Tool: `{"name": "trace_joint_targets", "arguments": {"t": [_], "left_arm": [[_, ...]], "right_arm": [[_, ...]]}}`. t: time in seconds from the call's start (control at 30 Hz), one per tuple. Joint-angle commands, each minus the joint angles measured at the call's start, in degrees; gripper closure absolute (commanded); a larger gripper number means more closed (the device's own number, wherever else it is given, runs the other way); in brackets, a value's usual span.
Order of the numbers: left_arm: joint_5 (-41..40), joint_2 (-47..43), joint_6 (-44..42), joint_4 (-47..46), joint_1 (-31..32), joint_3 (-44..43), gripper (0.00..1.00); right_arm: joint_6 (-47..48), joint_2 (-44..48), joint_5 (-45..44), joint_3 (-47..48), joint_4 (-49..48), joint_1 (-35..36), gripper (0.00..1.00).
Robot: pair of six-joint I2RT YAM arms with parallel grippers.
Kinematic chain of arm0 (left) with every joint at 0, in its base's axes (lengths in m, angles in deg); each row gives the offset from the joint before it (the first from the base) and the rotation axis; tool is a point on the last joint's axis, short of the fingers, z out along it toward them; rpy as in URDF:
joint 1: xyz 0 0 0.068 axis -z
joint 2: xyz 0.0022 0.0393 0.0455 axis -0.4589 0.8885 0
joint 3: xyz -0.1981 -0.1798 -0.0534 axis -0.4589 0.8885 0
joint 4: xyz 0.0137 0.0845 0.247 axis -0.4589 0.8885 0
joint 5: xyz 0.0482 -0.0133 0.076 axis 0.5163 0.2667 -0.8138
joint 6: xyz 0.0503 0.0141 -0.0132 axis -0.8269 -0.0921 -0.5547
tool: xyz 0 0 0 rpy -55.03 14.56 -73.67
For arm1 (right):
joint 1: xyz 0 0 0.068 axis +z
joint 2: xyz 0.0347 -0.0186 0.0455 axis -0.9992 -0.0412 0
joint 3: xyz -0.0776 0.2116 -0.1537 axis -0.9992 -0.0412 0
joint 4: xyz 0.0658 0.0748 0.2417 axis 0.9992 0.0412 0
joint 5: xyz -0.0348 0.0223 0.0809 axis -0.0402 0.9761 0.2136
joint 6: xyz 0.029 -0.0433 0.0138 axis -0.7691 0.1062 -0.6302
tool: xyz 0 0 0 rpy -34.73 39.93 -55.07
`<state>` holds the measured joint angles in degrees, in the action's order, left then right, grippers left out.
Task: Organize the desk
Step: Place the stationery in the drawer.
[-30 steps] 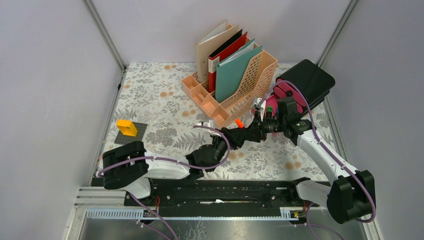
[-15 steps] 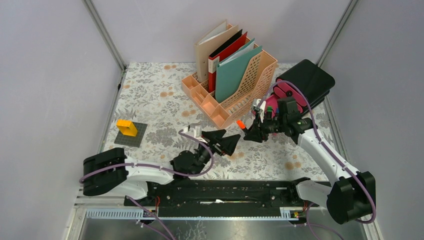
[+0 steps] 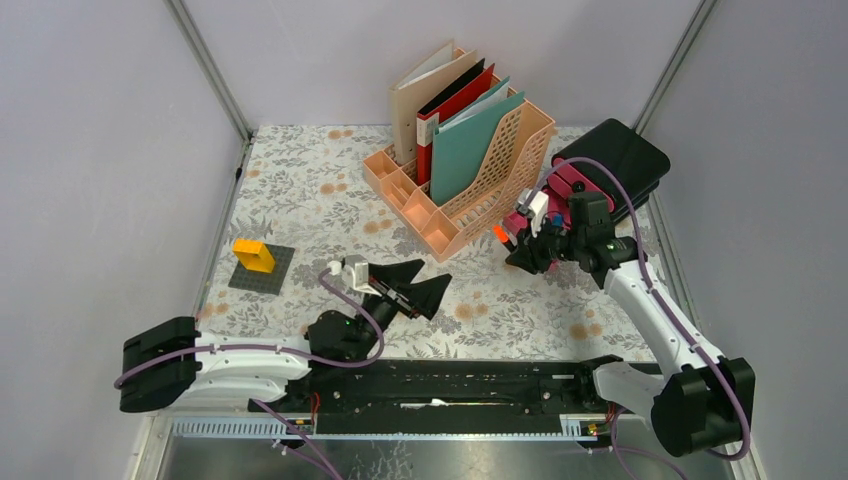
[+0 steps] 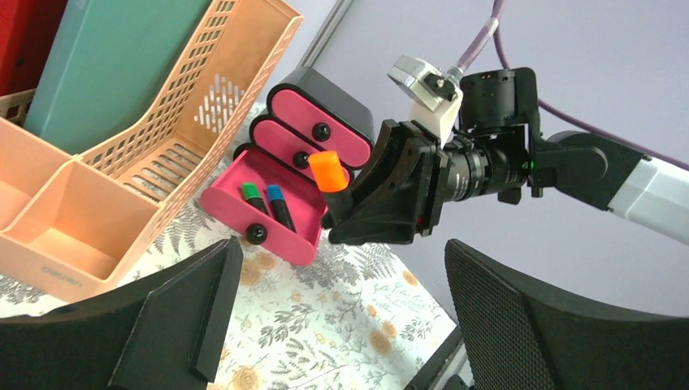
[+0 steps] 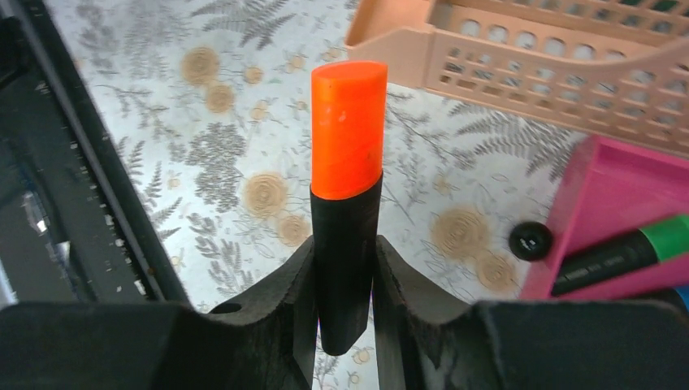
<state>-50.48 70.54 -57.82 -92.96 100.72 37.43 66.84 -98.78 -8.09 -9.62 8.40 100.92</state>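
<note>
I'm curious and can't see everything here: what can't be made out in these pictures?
- Orange-capped marker: right wrist view, lower end hidden between the jaws.
- Two upper pink drawers: left wrist view, shut fronts hide contents.
- Open bottom drawer: top view, right arm mostly covers it.

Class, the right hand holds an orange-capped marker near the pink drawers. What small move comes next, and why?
Probably carry the orange-capped marker over the open bottom drawer and lower it in: a green marker and a blue marker already lie there, and the right hand grips it.
</note>
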Motion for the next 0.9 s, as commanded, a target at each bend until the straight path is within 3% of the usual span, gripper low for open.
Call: {"name": "trace_joint_targets", "arguments": {"t": [0.0, 0.33, 0.6, 0.8, 0.87], "left_arm": [[-1.0, -2.3, -1.3, 0.0, -0.3, 2.3, 0.01], [-2.3, -4.2, -1.2, 0.6, -0.4, 4.1, 0.01], [-2.6, -3.5, -0.7, 0.0, -0.4, 4.7, 0.01], [-2.7, -2.5, -0.3, -0.9, -0.3, 5.0, 0.01], [-2.8, -2.5, -0.3, -0.9, -0.4, 5.1, 0.01]], "right_arm": [[-2.0, -0.6, -8.2, 2.1, -2.5, -1.5, 1.0], [-17.0, -1.8, -36.3, -2.7, -17.7, -3.5, 1.0], [-24.3, -7.0, -53.8, -3.4, -23.0, -3.6, 1.0], [-25.5, -10.3, -56.6, -2.9, -24.9, -3.5, 0.85], [-25.4, -10.5, -56.7, -2.9, -25.0, -3.6, 0.74]]}}
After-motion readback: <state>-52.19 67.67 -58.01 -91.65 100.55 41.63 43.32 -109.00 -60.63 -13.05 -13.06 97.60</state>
